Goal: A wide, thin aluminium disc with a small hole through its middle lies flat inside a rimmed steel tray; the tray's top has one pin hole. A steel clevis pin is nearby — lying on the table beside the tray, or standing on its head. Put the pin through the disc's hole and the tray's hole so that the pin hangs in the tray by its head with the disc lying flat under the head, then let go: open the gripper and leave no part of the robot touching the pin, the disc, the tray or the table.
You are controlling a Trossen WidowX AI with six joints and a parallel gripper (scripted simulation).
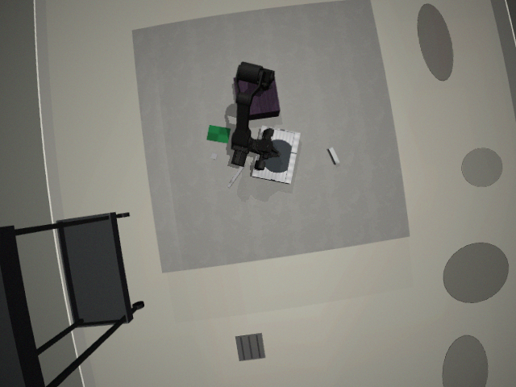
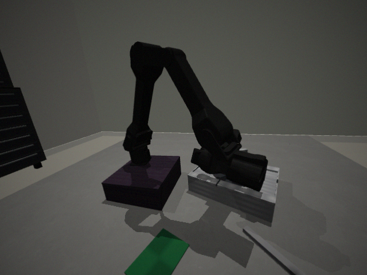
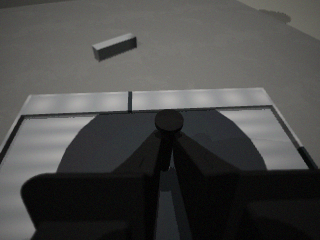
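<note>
On the grey floor (image 1: 354,200) (image 2: 74,236) (image 3: 45,60) sits the tray (image 1: 271,179) (image 2: 231,196) (image 3: 200,98). Above it, my gripper (image 1: 278,154) (image 3: 166,136) is clamped on the pin (image 3: 169,121), head up; the disc (image 1: 283,164) (image 3: 90,150) lies inside the tray.

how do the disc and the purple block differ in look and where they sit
The disc is round and thin, while the purple block is boxy and thick. The disc is blue-grey; the block is dark purple. The disc lies inside the tray, whereas the block sits outside it, bearing the arm. Both have a flat top.
</note>
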